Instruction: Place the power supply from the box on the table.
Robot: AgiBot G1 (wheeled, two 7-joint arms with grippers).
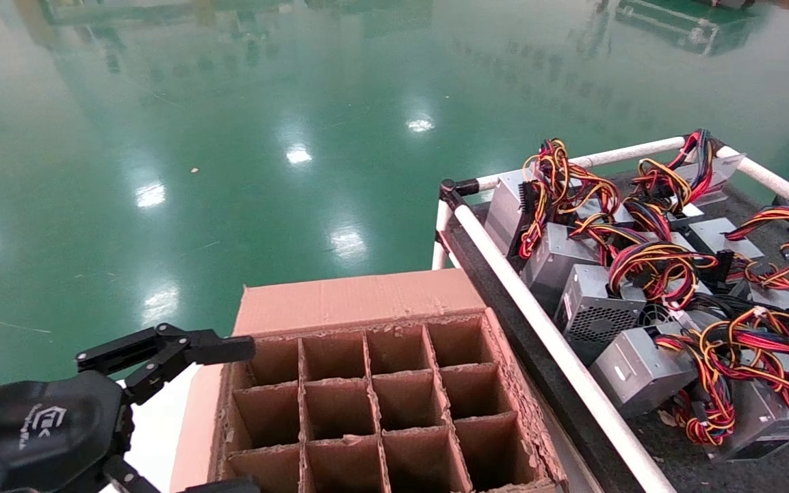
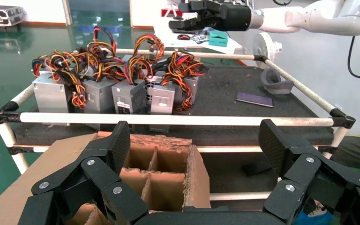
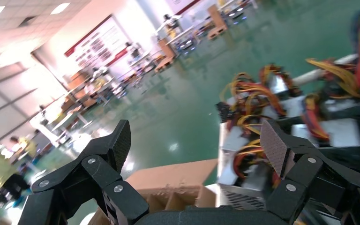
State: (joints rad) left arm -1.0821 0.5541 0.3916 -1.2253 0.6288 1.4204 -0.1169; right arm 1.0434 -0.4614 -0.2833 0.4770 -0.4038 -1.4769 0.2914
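Hovering wide open and empty, left gripper (image 1: 220,418) beside the box (image 1: 380,404); visible cells empty; reaching straight down advisable.

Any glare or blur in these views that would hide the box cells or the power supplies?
Head view: ceiling-light glare spots on the green floor; the box cells and power supplies read clearly. Left wrist view: sharp, evenly lit, the open left gripper framing the table. Right wrist view: smeared by blur around the open right gripper, with bright overexposed background.
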